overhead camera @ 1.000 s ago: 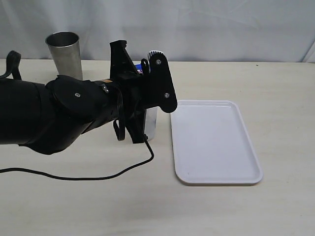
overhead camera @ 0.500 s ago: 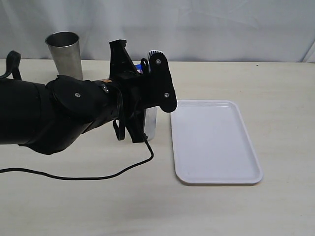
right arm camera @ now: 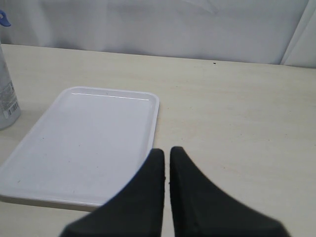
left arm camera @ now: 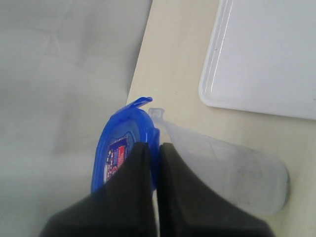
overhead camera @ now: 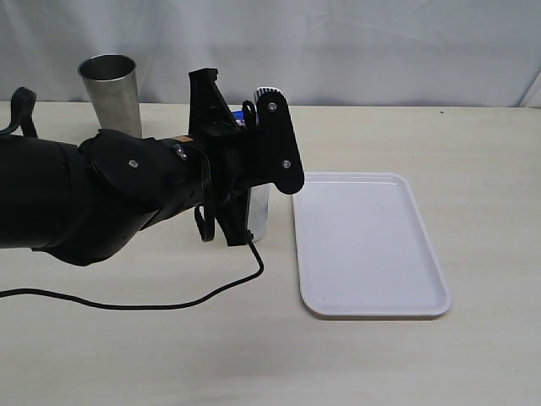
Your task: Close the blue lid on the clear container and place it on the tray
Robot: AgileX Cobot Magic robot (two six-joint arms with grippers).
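The blue lid (left arm camera: pixel 118 143) sits tilted on the mouth of the clear container (left arm camera: pixel 232 170), one flap sticking up. My left gripper (left arm camera: pixel 154 146) is shut on the lid's edge, and blue shows between its fingers. In the exterior view the left arm hides most of the container (overhead camera: pixel 259 211), which stands upright just left of the white tray (overhead camera: pixel 368 245); only a sliver of the lid (overhead camera: pixel 249 115) shows. My right gripper (right arm camera: pixel 167 151) is shut on nothing and hovers over the table by the tray (right arm camera: pixel 84 143). It is out of the exterior view.
A steel cup (overhead camera: pixel 112 91) stands at the back left of the table. A black cable (overhead camera: pixel 203 294) loops across the table in front of the left arm. The tray is bare. The container (right arm camera: pixel 6 98) shows at the edge of the right wrist view.
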